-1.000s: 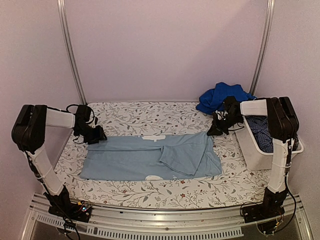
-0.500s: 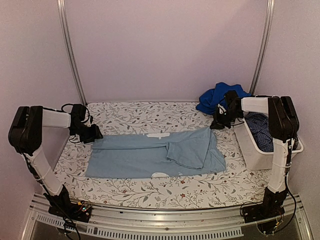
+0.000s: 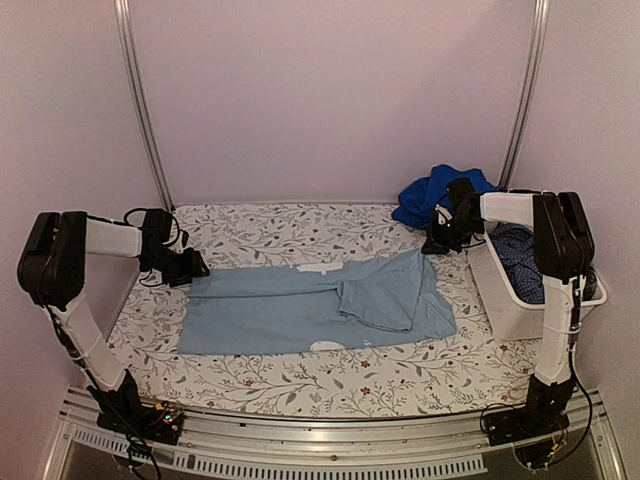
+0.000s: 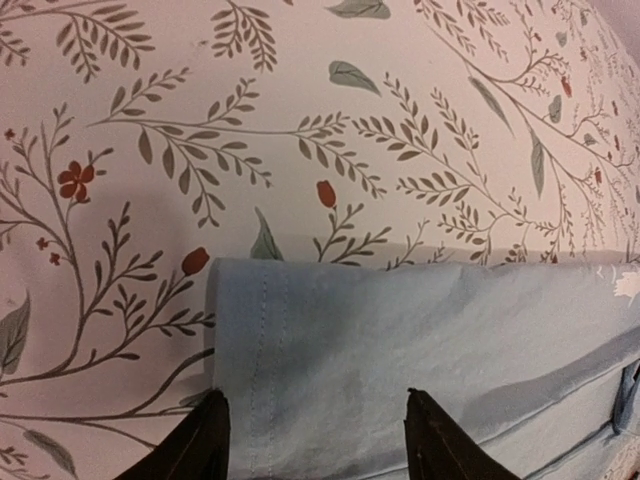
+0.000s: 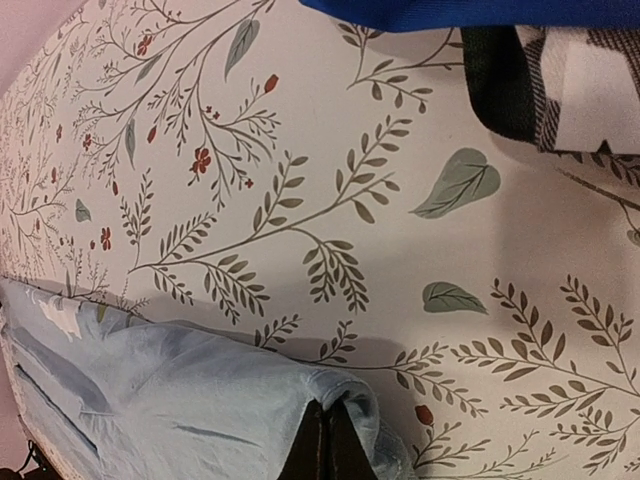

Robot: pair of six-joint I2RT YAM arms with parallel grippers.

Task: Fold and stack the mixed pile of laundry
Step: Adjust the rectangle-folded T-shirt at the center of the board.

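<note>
A large pale blue garment (image 3: 300, 310) lies spread flat on the patterned table cover, with one flap folded over at its right. Its stitched left hem (image 4: 250, 350) lies flat between the spread fingers of my left gripper (image 4: 315, 425), which stands open at the garment's far left corner (image 3: 196, 270). My right gripper (image 5: 327, 445) is shut on the pale blue garment's far right corner (image 3: 433, 246). A royal blue garment (image 3: 440, 192) is bunched at the back right. A black-and-white plaid piece (image 5: 565, 80) lies beside it in the right wrist view.
A white plastic tub (image 3: 512, 312) stands at the right edge and holds a dark blue small-check garment (image 3: 522, 262). Metal frame posts (image 3: 140, 110) rise at both back corners. The right arm reaches over the tub's near corner.
The pale blue garment has been dragged right and back by its far right corner. My right gripper moved toward the back right. My left gripper's jaws have widened over the hem.
</note>
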